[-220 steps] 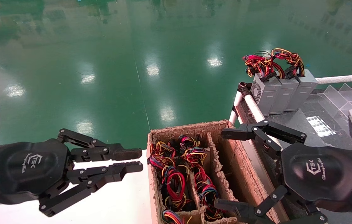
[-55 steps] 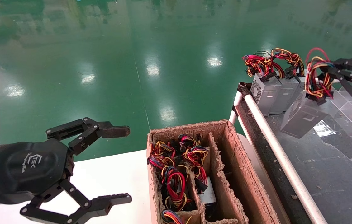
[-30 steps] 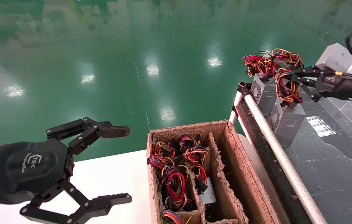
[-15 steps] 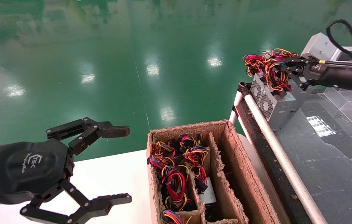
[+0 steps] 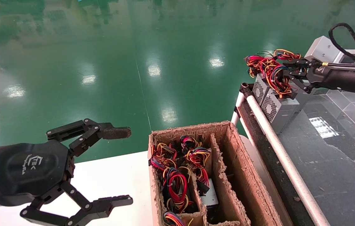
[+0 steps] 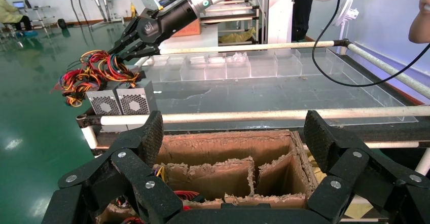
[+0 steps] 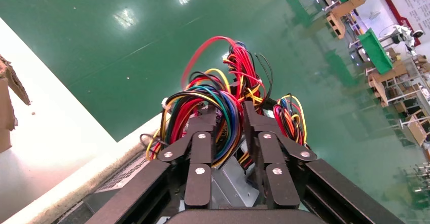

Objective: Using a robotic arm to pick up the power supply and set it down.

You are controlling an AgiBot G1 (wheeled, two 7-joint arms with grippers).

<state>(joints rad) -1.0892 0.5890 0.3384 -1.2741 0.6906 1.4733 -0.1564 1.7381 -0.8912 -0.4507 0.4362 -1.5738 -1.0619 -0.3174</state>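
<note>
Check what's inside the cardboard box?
Cardboard box: wire bundles fill the left slots, with one grey power supply showing. The right slot shows nothing. Wires hide whatever lies beneath them.

Factory hall, glossy green epoxy floor point(image 5: 108, 56), pipe-railed workbench point(image 5: 322, 163), distant racks and crates point(image 7: 375, 41)

Black two-finger grippers: two, left gripper point(image 5: 128, 166) and right gripper point(image 5: 286, 70). Grey perforated metal power supply boxes point(image 5: 279, 108) at the dark bench's point(image 5: 322, 163) far-left corner: two vent faces countable, others hidden. Brown cardboard box point(image 5: 190, 128): one, with several compartments.
</note>
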